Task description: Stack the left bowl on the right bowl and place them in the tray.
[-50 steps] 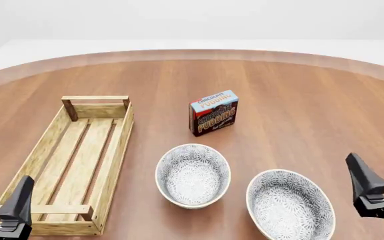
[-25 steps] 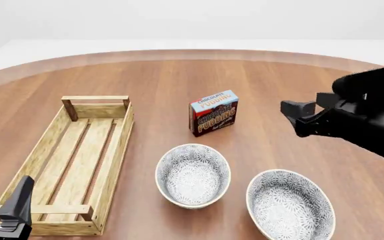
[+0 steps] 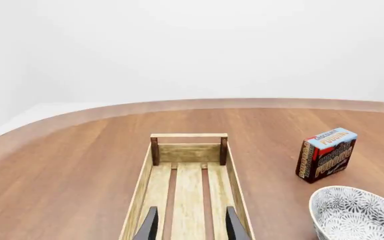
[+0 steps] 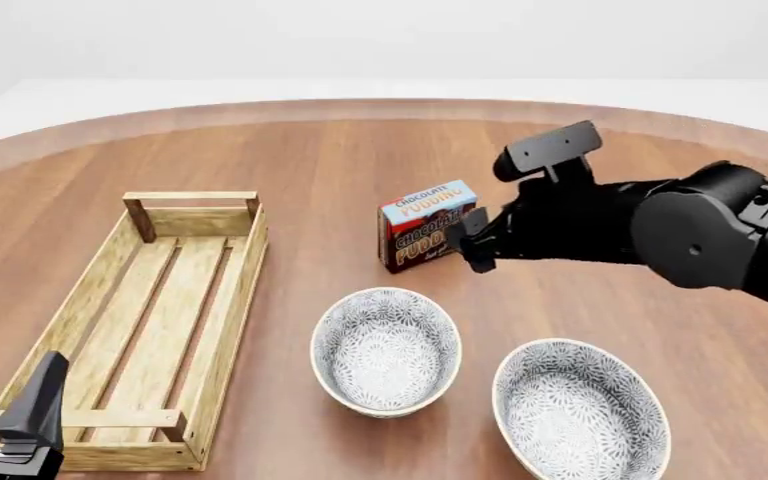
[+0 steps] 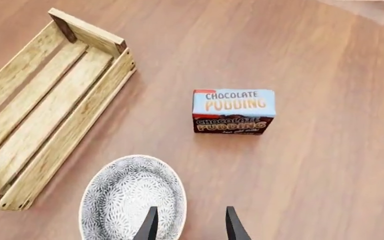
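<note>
tray (image 4: 228,300) and both bowls (image 4: 386,350) bare inside

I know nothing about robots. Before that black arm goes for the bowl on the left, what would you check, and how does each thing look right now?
1. Right gripper open: ok, its fingers show apart in the right wrist view.
2. Right gripper holding nothing: ok.
3. Left bowl upright and free of the right bowl: ok, a gap shows between them.
4. Right gripper lined up over the left bowl: not ok, in the front view it hangs beside the pudding box.
5. Tray has nothing in it: ok.
6. Left gripper out of the way: ok, it sits at the tray's near end.
</note>
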Controlling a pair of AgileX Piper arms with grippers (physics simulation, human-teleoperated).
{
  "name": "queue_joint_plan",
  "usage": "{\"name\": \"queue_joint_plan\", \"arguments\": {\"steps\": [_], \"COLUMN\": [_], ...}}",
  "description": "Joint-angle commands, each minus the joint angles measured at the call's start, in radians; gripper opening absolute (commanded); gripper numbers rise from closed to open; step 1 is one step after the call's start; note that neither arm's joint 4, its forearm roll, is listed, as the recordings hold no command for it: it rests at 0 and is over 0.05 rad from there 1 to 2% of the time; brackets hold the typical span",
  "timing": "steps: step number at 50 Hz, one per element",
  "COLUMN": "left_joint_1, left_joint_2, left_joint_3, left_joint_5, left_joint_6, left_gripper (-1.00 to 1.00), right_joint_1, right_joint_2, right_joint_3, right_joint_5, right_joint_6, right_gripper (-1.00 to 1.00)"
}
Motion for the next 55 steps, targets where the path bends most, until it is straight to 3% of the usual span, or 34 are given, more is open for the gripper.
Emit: {"name": "queue_joint_plan", "arguments": {"steps": [1, 20, 55], "left_joint_1": [0.0, 0.0, 0.0], "left_joint_2": [0.0, 0.0, 0.0], "left_joint_3": [0.0, 0.0, 0.0], "left_joint_5": [0.0, 0.0, 0.0], "left_joint_6": [0.0, 0.0, 0.0], "left_gripper": [1.0, 1.0, 1.0], "right_joint_1": [0.042, 0.069, 0.079], "right_joint_2": [0.122, 0.276, 0.389], "right_joint_3": [-0.056, -0.045, 0.025], "right_joint_5": [0.024, -0.021, -0.159], "right_joint_6": [-0.004, -0.004, 0.032], "right_gripper": [1.0, 1.0, 1.0]}}
